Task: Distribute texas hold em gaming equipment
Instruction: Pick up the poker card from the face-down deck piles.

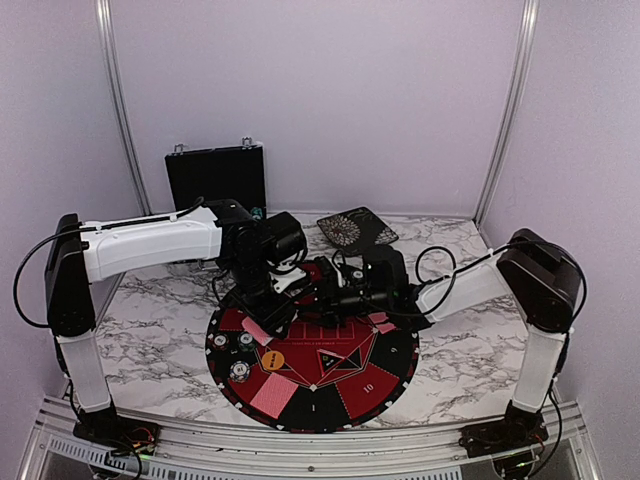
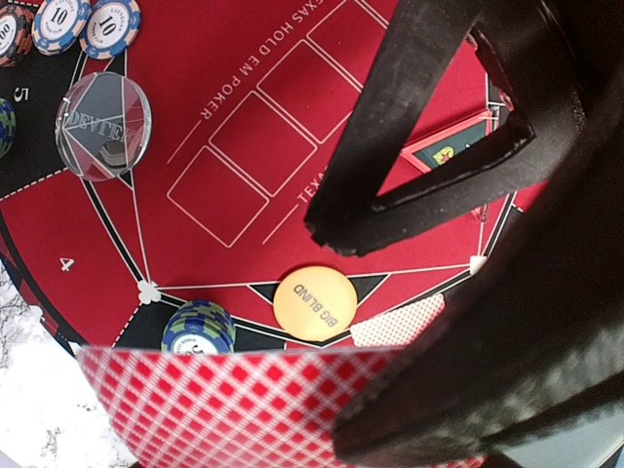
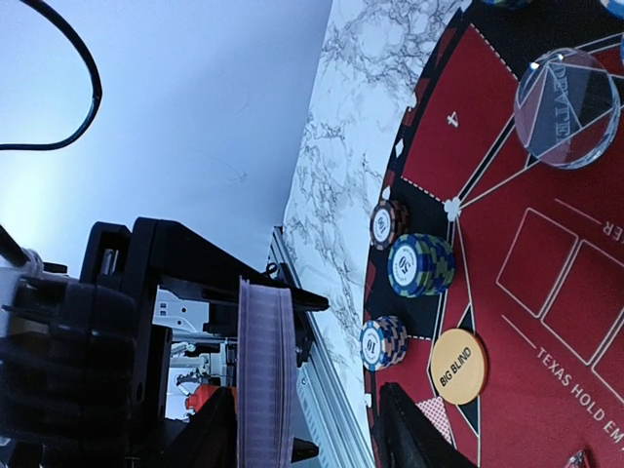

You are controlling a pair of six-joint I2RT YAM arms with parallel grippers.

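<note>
My left gripper (image 1: 268, 312) is shut on a deck of red-backed playing cards (image 2: 234, 409), held above the mat's left side. In the right wrist view the deck (image 3: 265, 370) shows edge-on between the fingers of my right gripper (image 3: 302, 434), which stands open around it. On the round red-and-black mat (image 1: 345, 385) lie an orange "BIG BLIND" disc (image 2: 314, 303), a clear dealer disc (image 2: 102, 127), blue-green chip stacks (image 3: 421, 264) and face-down cards (image 1: 272, 395).
A black hinged case (image 1: 216, 178) stands against the back wall. A dark patterned object (image 1: 357, 229) lies behind the mat. Marble tabletop (image 1: 150, 330) surrounds the mat; a metal rail runs along the near edge.
</note>
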